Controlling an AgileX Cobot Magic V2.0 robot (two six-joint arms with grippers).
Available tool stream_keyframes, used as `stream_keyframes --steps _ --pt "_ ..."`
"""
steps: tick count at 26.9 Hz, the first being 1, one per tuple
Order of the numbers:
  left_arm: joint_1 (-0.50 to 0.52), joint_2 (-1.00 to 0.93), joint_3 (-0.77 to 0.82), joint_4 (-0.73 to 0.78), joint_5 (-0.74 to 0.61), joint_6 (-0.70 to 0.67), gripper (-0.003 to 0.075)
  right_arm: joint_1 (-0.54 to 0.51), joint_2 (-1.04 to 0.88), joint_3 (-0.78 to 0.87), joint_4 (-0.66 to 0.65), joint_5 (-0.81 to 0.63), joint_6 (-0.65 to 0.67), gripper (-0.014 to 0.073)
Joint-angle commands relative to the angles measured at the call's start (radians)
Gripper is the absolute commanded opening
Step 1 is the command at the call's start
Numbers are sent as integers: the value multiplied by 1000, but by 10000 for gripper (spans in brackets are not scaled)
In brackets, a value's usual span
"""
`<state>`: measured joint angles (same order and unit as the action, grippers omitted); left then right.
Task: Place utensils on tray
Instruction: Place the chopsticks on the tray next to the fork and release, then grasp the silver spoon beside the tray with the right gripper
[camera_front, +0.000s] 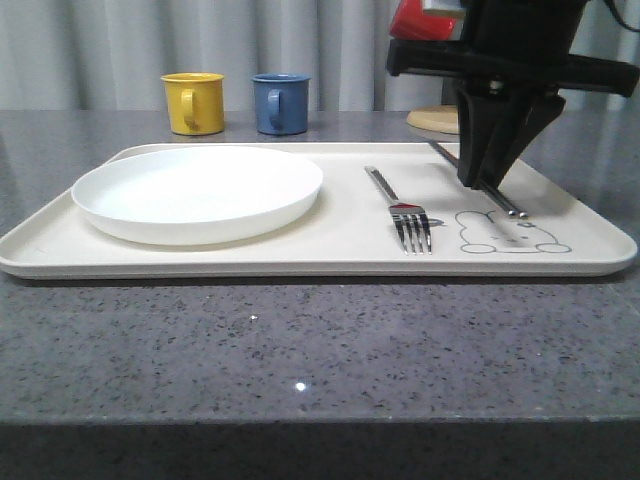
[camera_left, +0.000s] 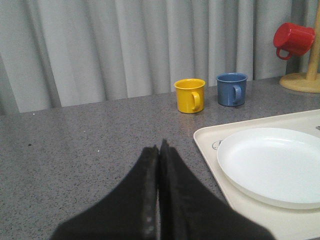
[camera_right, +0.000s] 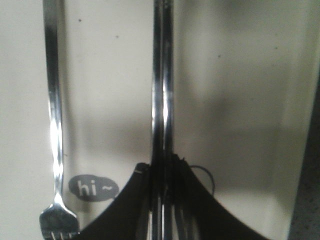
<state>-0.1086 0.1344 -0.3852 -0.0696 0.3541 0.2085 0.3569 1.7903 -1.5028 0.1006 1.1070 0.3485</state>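
Chopsticks (camera_right: 162, 100) clamped in right gripper (camera_front: 490, 180), tips on tray (camera_front: 330, 245), left gripper (camera_left: 159, 150) closed.

tray (camera_front: 330, 255) cream (grey rabbit print) | fork (camera_front: 400, 212) silver | mugs — yellow (camera_front: 194, 102), blue (camera_front: 281, 103)

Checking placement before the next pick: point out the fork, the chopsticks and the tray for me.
fork (camera_front: 410, 222), front view, on the neck just above its tines.
chopsticks (camera_right: 162, 100), right wrist view, midway along the paired shafts.
tray (camera_front: 300, 266), front view, on its near rim.
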Motion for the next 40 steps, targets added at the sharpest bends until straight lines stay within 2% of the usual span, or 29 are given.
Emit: stream_keyframes --steps 1,4,11,19,24,33,40 --pt "1 12 -28 -11 -87 -8 -18 -2 -22 -35 24 -21 2 40" --pt "1 12 -28 -11 -87 -8 -18 -2 -16 -35 36 -21 6 82" --pt "1 12 -28 -11 -87 -8 -18 -2 -24 -35 34 -24 8 253" --pt "1 12 -28 -11 -88 -8 -18 -59 -94 -37 -48 -10 -29 270" --pt "1 12 -28 -11 -88 -8 -18 -173 -131 -37 -47 27 -103 270" --pt "1 12 -28 -11 -88 -8 -18 -508 -141 -32 -47 79 -285 268" --pt "1 12 -28 -11 -88 -8 -18 -571 -111 -32 -48 54 -297 268"
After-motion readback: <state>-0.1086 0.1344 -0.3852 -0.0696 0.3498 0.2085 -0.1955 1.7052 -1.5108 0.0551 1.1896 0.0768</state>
